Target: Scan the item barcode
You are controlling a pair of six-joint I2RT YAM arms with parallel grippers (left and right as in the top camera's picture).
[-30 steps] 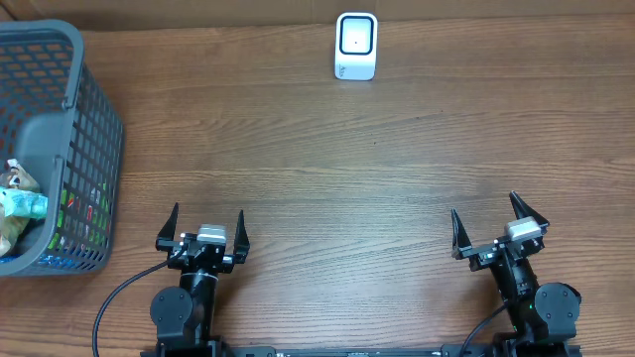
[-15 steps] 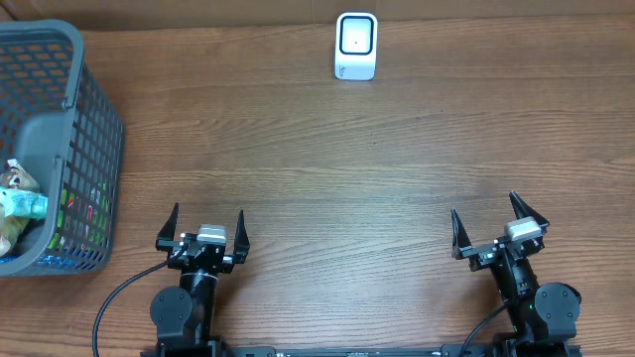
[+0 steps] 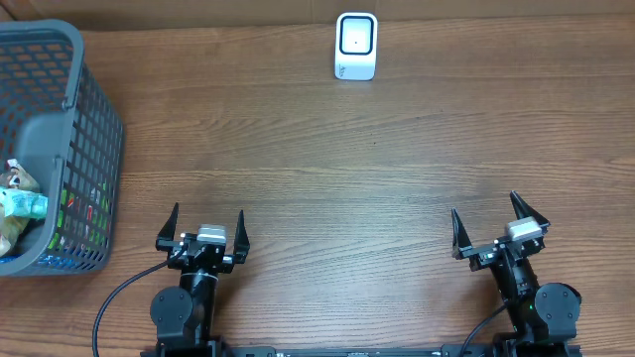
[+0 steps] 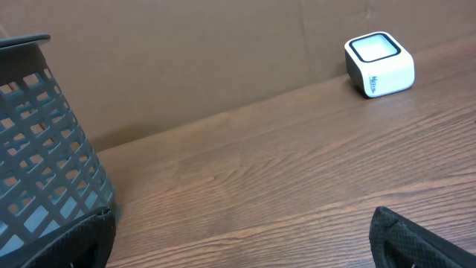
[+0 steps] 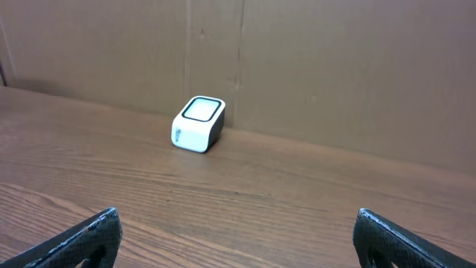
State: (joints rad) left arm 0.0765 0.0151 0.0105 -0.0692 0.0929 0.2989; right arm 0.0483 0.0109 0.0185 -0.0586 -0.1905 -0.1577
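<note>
A small white barcode scanner (image 3: 356,46) with a dark window stands at the table's far edge, also seen in the left wrist view (image 4: 379,65) and the right wrist view (image 5: 198,123). Packaged items (image 3: 20,208) lie in a grey mesh basket (image 3: 84,159) at the left; no barcode shows on them from here. My left gripper (image 3: 207,224) sits open at the near left, nothing between its fingers (image 4: 416,242). My right gripper (image 3: 488,220) sits open at the near right, also empty, with its fingers (image 5: 85,238) wide apart.
A brown cardboard wall (image 5: 312,67) backs the table behind the scanner. The basket's wall (image 4: 44,164) stands close to the left of my left gripper. Bare wood table (image 3: 337,188) lies between the grippers and the scanner.
</note>
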